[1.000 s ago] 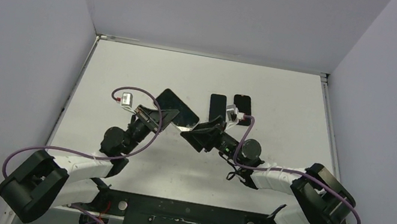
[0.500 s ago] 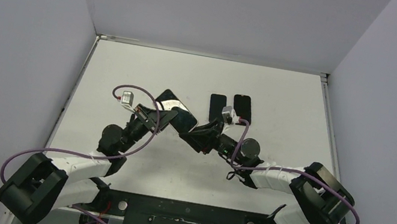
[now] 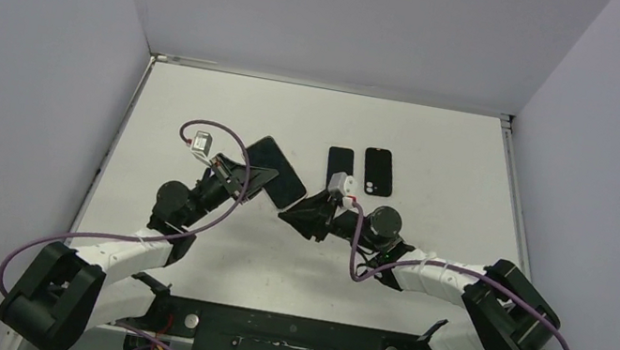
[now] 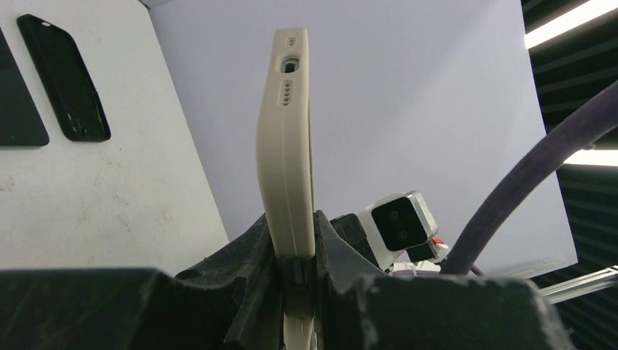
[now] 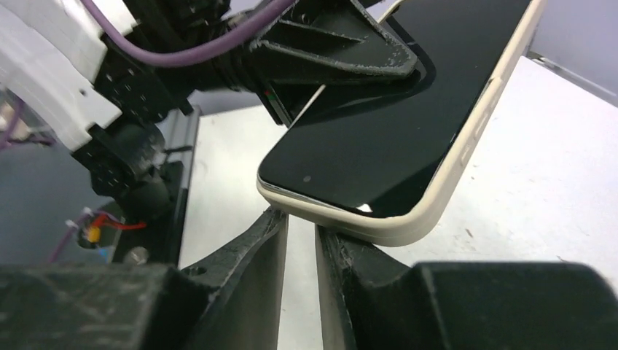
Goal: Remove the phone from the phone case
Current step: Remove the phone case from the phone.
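Observation:
The phone (image 3: 276,172), dark screen up, sits in a cream phone case (image 5: 466,146) and is held tilted above the table. My left gripper (image 3: 241,178) is shut on the case's long edge; in the left wrist view the case (image 4: 286,146) stands edge-on between the fingers of the left gripper (image 4: 291,222). My right gripper (image 3: 306,205) is at the phone's near corner. In the right wrist view the right gripper (image 5: 300,219) is closed to a thin slit with nothing in it. Its tips sit just under the case's bottom edge. A silver rim of the phone (image 5: 393,124) shows at that corner.
Two flat black phone-shaped items (image 3: 339,165) (image 3: 377,170) lie side by side on the white table (image 3: 443,150) behind the grippers; the black items (image 4: 64,76) also show in the left wrist view. Grey walls enclose the table on three sides.
The right gripper has closed from about half open to a slit and is still at the phone's near corner. The left arm has shifted slightly, still holding the cased phone.

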